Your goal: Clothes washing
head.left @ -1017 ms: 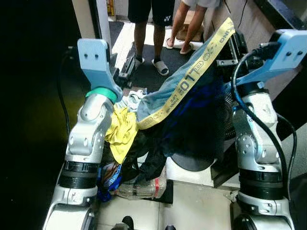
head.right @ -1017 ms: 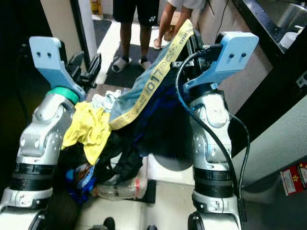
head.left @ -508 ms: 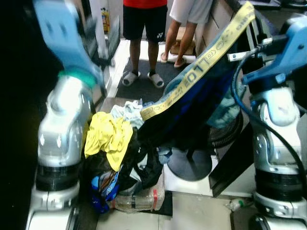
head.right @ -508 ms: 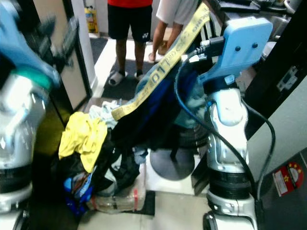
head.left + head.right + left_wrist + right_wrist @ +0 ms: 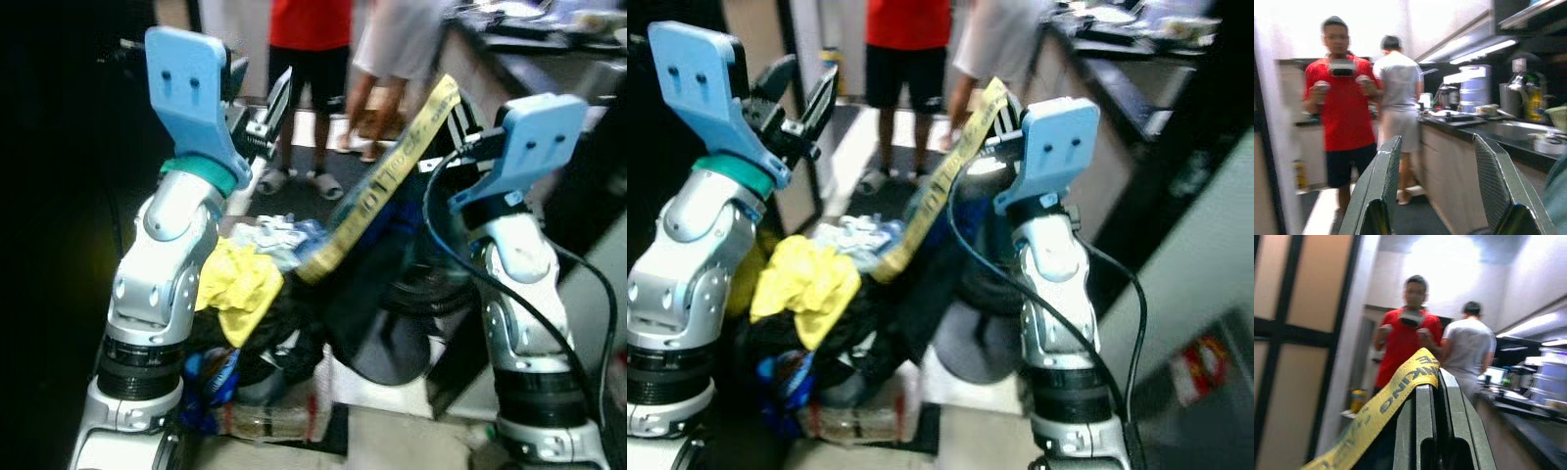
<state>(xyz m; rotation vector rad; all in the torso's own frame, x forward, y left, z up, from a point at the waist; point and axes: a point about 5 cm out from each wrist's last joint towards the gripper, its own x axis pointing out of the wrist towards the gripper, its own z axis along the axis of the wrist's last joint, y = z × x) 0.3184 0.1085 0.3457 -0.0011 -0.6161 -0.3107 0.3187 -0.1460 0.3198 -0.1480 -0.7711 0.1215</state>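
**Status: right gripper clamped on laundry strap, load raised over clothes pile**

1. Right arm. I have the right gripper [image 5: 1442, 382] raised high, with its two fingers pressed together on the yellow printed strap [image 5: 387, 181]. In the right wrist view the strap folds over the fingertips and runs down and away from them. In the head views the strap slopes from the gripper down toward the clothes pile, and a dark blue garment [image 5: 377, 294] hangs beneath it, between my two arms.

2. Left arm. The left gripper [image 5: 1437, 186] is lifted to about the same height, fingers spread apart with nothing between them. It points toward the room ahead.

3. Task items. The clothes pile [image 5: 257, 323] sits low in front of me, just beside the left arm. A yellow garment [image 5: 238, 286] lies on top of it, with a pale crumpled piece [image 5: 274, 235] just behind and dark clothing below. A blue item [image 5: 211, 372] shows near the bottom of the pile.

4. Surroundings. A person in a red shirt [image 5: 1344, 105] stands ahead of me, holding a small device in each hand. A second person in a white shirt [image 5: 1398, 83] stands beside the first at a dark kitchen counter [image 5: 1484, 129]. A round dark base [image 5: 970, 352] rests on the floor beside the right arm.
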